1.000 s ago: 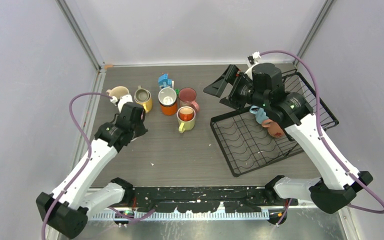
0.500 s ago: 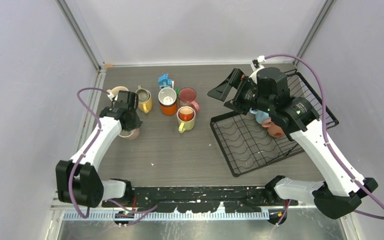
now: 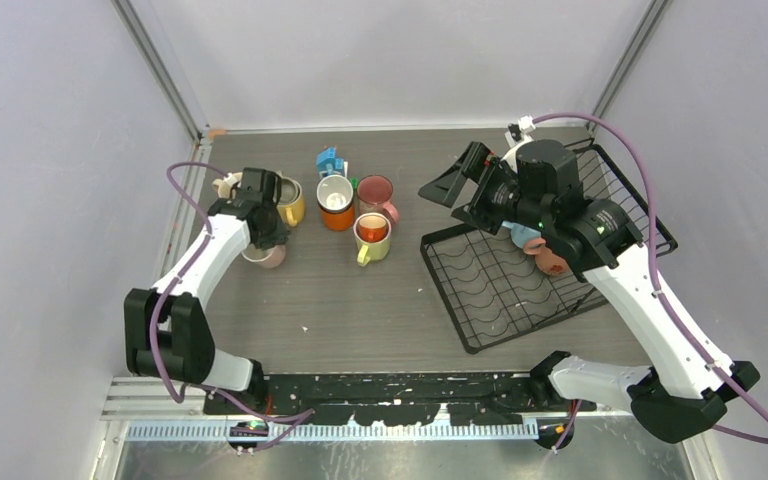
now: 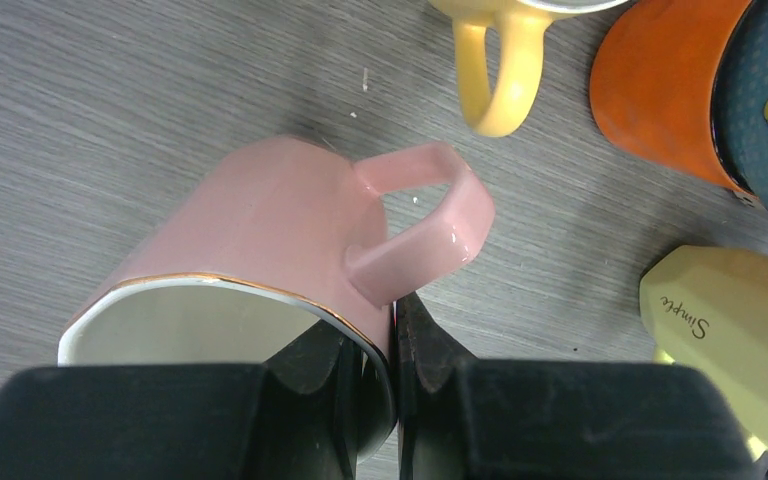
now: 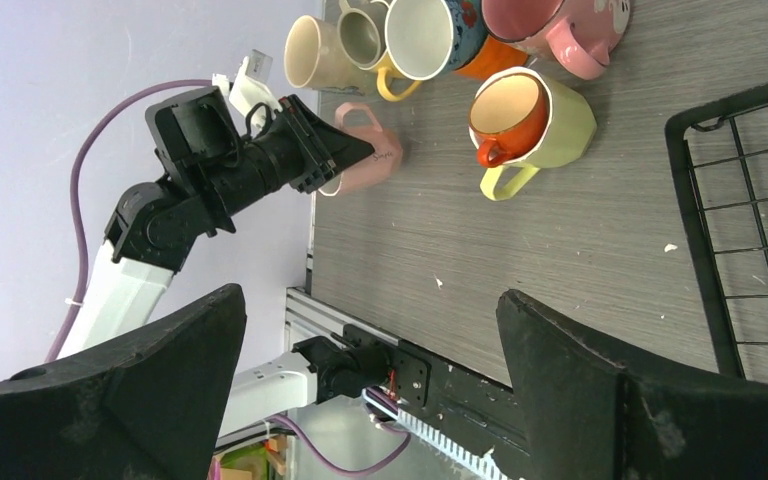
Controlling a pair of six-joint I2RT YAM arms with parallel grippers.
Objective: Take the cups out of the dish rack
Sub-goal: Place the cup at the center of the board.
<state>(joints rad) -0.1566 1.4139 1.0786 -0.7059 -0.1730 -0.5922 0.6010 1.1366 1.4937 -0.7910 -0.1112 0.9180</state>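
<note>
My left gripper (image 3: 260,238) is shut on the rim of a pink mug (image 3: 268,257), one finger inside and one outside next to the handle. In the left wrist view the gripper (image 4: 392,330) holds the pink mug (image 4: 250,230) tilted, low over the table. My right gripper (image 3: 460,180) is open and empty, above the far left corner of the black wire dish rack (image 3: 490,300). A blue cup (image 3: 523,238) and a salmon cup (image 3: 552,262) lie in the rack, partly hidden by the right arm. In the right wrist view, the open gripper (image 5: 368,330) frames the table.
Mugs stand at the back of the table: cream (image 3: 230,185), yellow (image 3: 288,200), orange (image 3: 336,205), pink (image 3: 375,192), and lime holding an orange cup (image 3: 372,235). A small blue toy house (image 3: 331,160) stands behind them. The yellow handle (image 4: 495,80) and lime mug (image 4: 740,320) are close to the held mug.
My left arm has lowered the pink mug beside the cream and yellow mugs. My right gripper has shifted slightly right, still open.
</note>
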